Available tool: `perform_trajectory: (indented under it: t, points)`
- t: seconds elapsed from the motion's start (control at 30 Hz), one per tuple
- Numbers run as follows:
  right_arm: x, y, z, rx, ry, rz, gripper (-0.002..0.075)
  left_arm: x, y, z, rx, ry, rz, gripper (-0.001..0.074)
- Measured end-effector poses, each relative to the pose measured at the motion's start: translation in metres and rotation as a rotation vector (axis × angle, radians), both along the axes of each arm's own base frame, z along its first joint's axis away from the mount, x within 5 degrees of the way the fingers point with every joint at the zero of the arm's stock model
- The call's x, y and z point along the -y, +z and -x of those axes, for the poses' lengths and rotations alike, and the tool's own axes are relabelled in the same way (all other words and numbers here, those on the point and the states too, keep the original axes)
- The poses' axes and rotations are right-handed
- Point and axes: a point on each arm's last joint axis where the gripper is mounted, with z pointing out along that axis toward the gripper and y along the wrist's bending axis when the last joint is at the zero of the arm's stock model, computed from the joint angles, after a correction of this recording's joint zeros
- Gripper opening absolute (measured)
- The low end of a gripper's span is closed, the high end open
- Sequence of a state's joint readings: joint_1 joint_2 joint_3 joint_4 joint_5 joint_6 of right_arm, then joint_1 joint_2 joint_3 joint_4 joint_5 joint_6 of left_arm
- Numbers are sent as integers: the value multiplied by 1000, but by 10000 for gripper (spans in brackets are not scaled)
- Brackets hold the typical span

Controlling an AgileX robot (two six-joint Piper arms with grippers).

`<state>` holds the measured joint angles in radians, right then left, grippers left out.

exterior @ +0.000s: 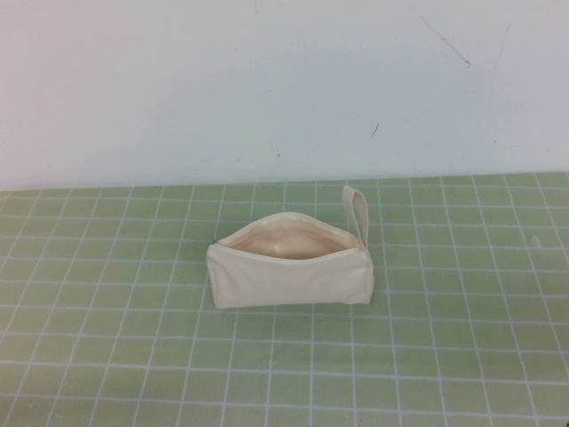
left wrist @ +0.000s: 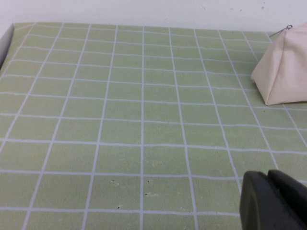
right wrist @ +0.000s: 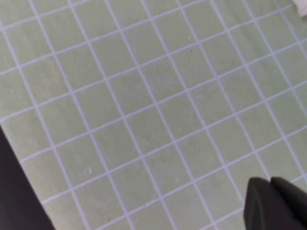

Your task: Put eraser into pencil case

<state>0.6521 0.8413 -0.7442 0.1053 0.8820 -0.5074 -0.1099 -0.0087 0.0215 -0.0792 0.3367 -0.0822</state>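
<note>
The pencil case (exterior: 289, 267), a cream-white fabric pouch, lies in the middle of the green grid mat with its zip open, showing the peach-beige lining (exterior: 283, 242) and a loop strap (exterior: 357, 212) at its right end. One end of it shows in the left wrist view (left wrist: 284, 69). The eraser is not visible in any view. My left gripper (left wrist: 273, 201) is shut and empty, low over the mat, apart from the pouch. My right gripper (right wrist: 274, 203) is shut and empty over bare mat. Neither arm shows in the high view.
The green grid mat (exterior: 133, 338) covers the table up to a white wall (exterior: 267, 80) at the back. A dark edge (right wrist: 14, 191) borders the mat in the right wrist view.
</note>
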Motion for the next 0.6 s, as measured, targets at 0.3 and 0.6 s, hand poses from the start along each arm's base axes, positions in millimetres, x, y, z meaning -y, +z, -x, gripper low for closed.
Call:
perform_trajectory:
  t: [0.3, 0.6]
  points:
    - [15, 8, 2, 124, -33, -49, 0, 0, 0, 0, 0, 0, 1, -1]
    - [75, -17, 31, 645, -463, -216, 0, 0, 0, 0, 0, 0, 1, -1]
